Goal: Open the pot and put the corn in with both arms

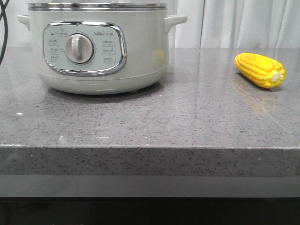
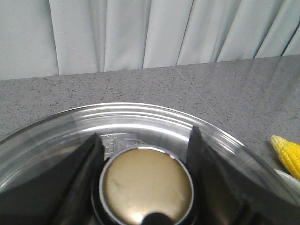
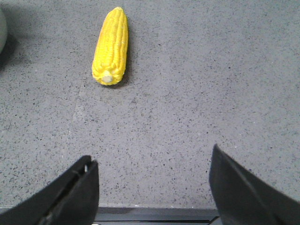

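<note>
Cream pot (image 1: 101,51), lid on, yellow corn (image 1: 260,70) lying well to its right

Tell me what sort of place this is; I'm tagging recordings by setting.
Probably a mock kitchen counter in a lab: a speckled grey stone countertop, an electric pot beside a corn, and plain white curtains behind.

A grey speckled stone worktop (image 1: 150,126) fills the scene, polished enough to carry faint reflections. Its thick front edge runs straight across, with a darker grey band beneath it. Along the far edge hang pale, softly pleated curtains (image 1: 243,23), evenly lit.
</note>
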`<state>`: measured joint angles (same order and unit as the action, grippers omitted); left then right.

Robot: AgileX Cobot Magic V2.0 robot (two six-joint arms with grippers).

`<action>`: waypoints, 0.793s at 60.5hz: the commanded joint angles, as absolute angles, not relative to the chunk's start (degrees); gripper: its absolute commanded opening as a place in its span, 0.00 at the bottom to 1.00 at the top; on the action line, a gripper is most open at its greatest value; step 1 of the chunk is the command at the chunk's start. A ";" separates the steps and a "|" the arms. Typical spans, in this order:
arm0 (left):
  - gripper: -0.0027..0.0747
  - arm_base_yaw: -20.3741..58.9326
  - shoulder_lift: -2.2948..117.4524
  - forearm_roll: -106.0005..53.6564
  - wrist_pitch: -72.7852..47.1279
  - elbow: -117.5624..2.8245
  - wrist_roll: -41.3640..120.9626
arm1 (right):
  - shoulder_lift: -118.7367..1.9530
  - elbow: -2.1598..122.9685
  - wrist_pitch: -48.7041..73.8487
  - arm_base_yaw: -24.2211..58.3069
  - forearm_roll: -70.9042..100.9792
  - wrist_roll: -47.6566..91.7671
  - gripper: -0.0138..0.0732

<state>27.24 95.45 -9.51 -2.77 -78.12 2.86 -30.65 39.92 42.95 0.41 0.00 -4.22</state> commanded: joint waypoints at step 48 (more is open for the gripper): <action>0.23 27.19 80.52 -7.70 -6.55 -89.90 2.83 | -31.67 41.96 39.09 0.20 5.18 -3.10 0.76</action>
